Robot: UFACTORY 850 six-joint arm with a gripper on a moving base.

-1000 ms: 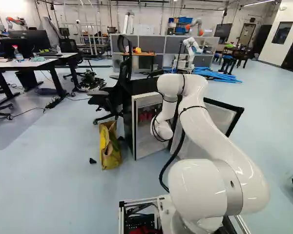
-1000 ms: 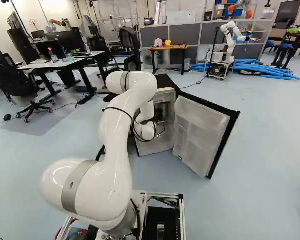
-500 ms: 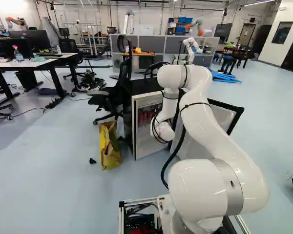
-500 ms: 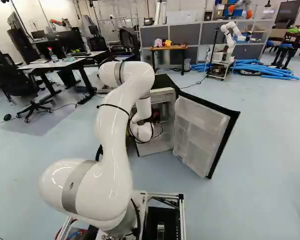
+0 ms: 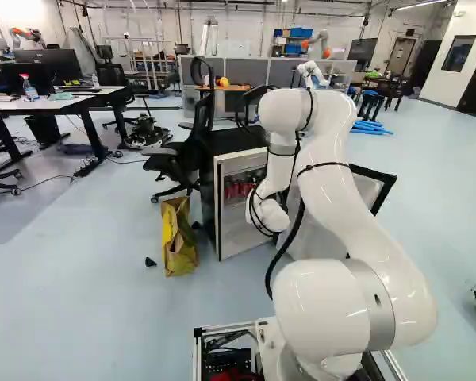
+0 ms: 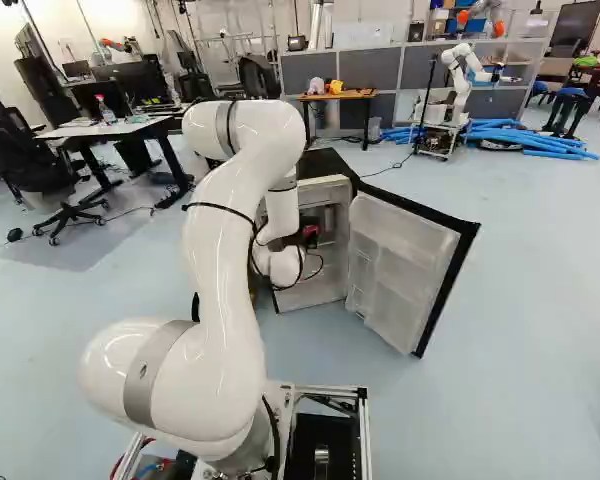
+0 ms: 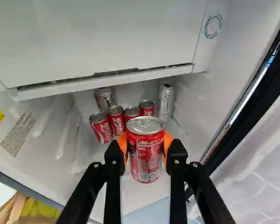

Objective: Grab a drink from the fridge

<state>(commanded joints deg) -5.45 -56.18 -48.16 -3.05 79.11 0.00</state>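
The hand (image 6: 309, 236) grips a red soda can (image 7: 145, 156) between orange pads at the open mini fridge (image 5: 232, 143). Four red cans (image 7: 101, 128) and two silver cans (image 7: 166, 100) stand toward the shelf's back edge. A paper bag (image 5: 177, 238) sits on the pale blue floor (image 5: 79, 302) near the fridge's front left corner; gray partitions (image 6: 365, 72) stand beyond.

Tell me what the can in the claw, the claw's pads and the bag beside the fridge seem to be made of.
The red can looks like thin metal, likely aluminium: bare silvery lid, glossy printed side. The orange pads seem matte rubber or soft plastic, judging by their dull, even colour. The bag is probably paper, brown with yellow, with stiff creases; a coating can't be ruled out.
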